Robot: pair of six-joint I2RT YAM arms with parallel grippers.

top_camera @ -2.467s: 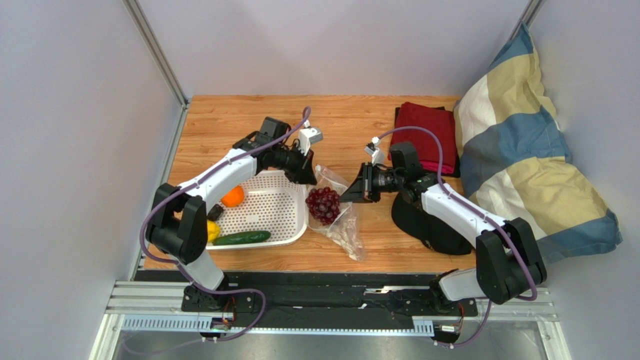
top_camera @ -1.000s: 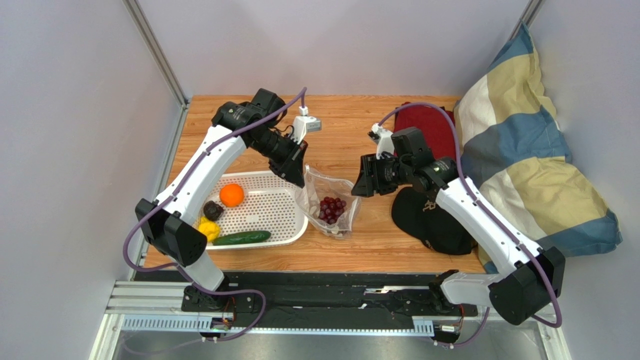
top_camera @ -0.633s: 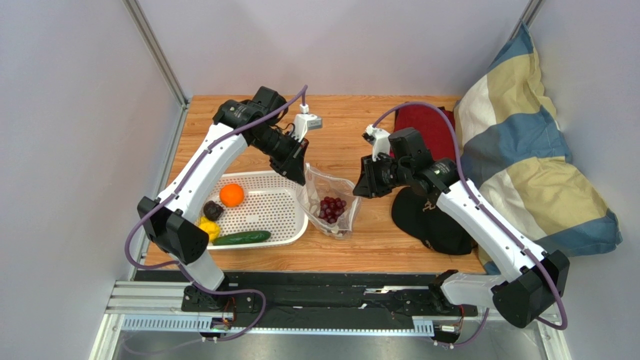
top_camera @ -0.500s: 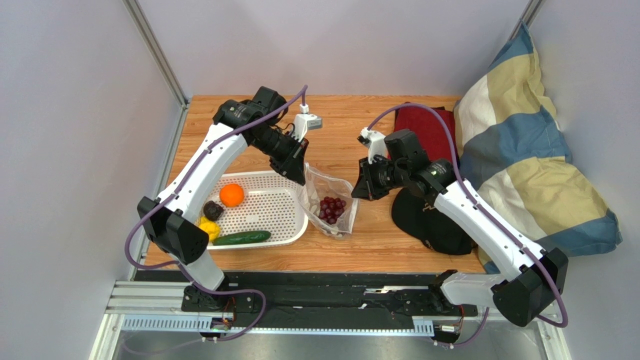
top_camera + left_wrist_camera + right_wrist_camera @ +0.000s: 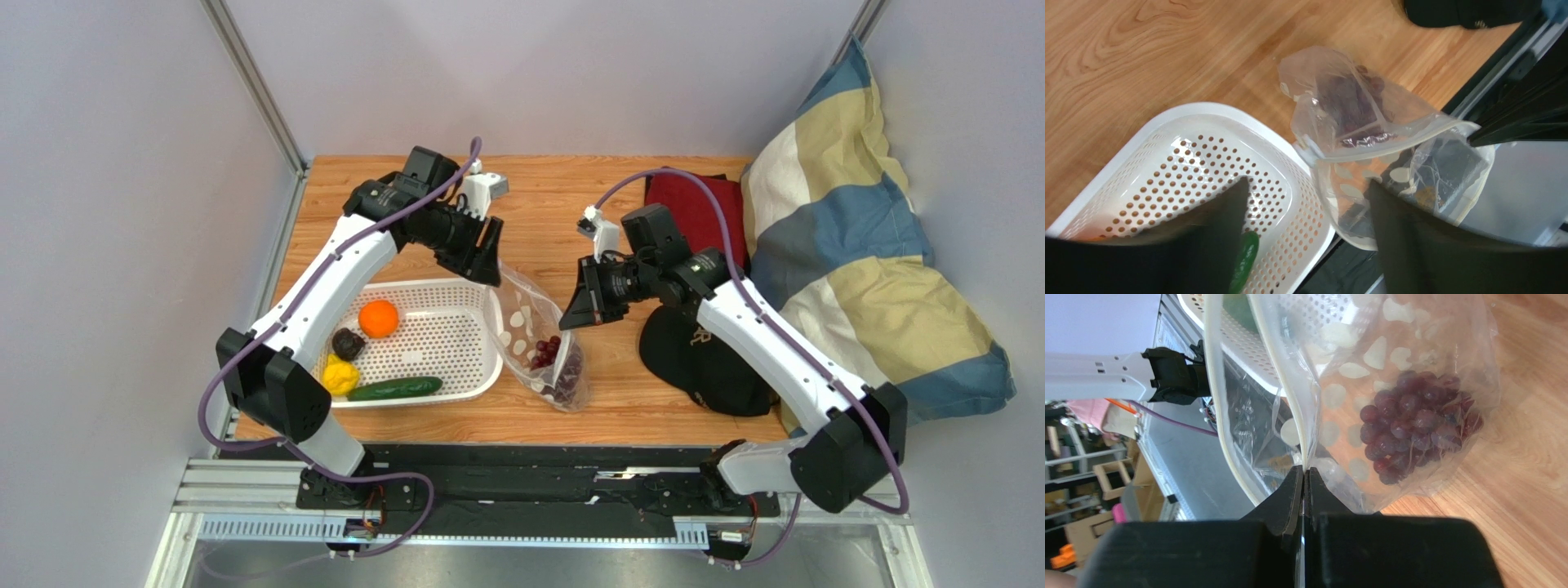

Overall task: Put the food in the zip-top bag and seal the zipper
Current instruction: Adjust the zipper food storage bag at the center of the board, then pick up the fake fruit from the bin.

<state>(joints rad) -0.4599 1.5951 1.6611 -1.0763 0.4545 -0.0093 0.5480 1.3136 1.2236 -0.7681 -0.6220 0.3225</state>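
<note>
Currently only the grapes (image 5: 1416, 425) are inside the bag (image 5: 530, 321), which sags on the table (image 5: 577, 196) just beside the right end of the white basket (image 5: 429, 337). The right claw (image 5: 1303, 473) is clenched on one lip of the bag's mouth, its fingertips pinching the plastic edge. That grip appears meant to keep the mouth lifted and turned toward the basket, so the floppy bag does not fall shut.

The left claw (image 5: 488, 263) hangs above the far corner of the basket, close to the bag. Its fingers are spread and nothing is between them. In its wrist view the mouth of the bag gapes just ahead, with the seal strip (image 5: 1395, 142) running across it unjoined.

Four pieces of food lie in the basket: the orange (image 5: 379, 319), a dark round fruit (image 5: 347, 344), the lemon (image 5: 340, 376) and the cucumber (image 5: 395, 388) along the near wall. With one arm holding the bag, fetching falls to the empty left claw, which sits on the basket side.

The task looks early on, with one item of five bagged and the seal not yet pressed. The cucumber will likely be the awkward one, since its length must line up with the opening.
</note>
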